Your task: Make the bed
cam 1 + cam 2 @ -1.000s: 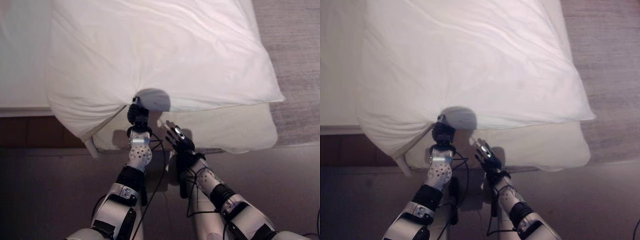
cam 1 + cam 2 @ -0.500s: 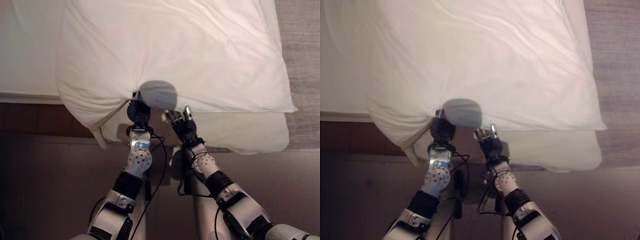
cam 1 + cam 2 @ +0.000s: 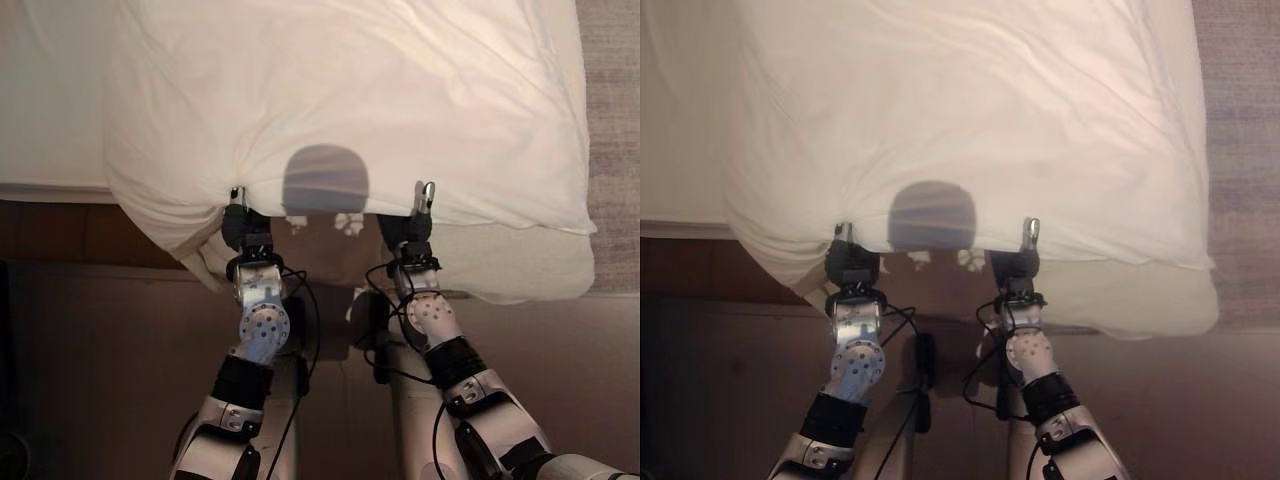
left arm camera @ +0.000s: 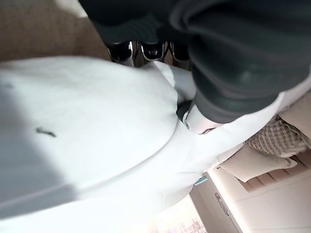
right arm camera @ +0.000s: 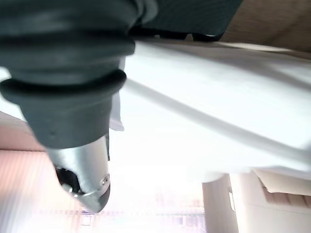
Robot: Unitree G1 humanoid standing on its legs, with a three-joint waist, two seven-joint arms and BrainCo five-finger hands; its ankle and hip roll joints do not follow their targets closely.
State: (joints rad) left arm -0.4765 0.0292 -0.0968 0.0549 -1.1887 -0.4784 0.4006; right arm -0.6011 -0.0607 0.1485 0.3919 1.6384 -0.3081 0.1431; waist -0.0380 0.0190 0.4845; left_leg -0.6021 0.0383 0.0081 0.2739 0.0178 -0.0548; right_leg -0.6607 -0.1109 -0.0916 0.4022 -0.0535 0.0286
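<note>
A white duvet [image 3: 340, 90] covers the bed, its near edge hanging over a cream mattress [image 3: 530, 268]. My left hand [image 3: 243, 228] is at that edge left of centre, shut on a bunched fold; in the left wrist view its fingers [image 4: 141, 48] and thumb [image 4: 201, 121] curl on the white cloth [image 4: 97, 126]. My right hand [image 3: 408, 238] is at the same edge further right. Its thumb [image 3: 427, 193] is above the duvet and its fingers are tucked underneath. The right wrist view has the thumb [image 5: 82, 170] clear of the cloth [image 5: 204, 107].
A brown wooden bed frame [image 3: 60, 235] runs under the mattress at the left. Grey carpet [image 3: 612, 110] lies along the bed's right side. Dark floor [image 3: 90, 380] spreads in front of the bed.
My right hand rose from below the mattress edge to the duvet's edge, still open. My left hand shifted left, still holding the cloth.
</note>
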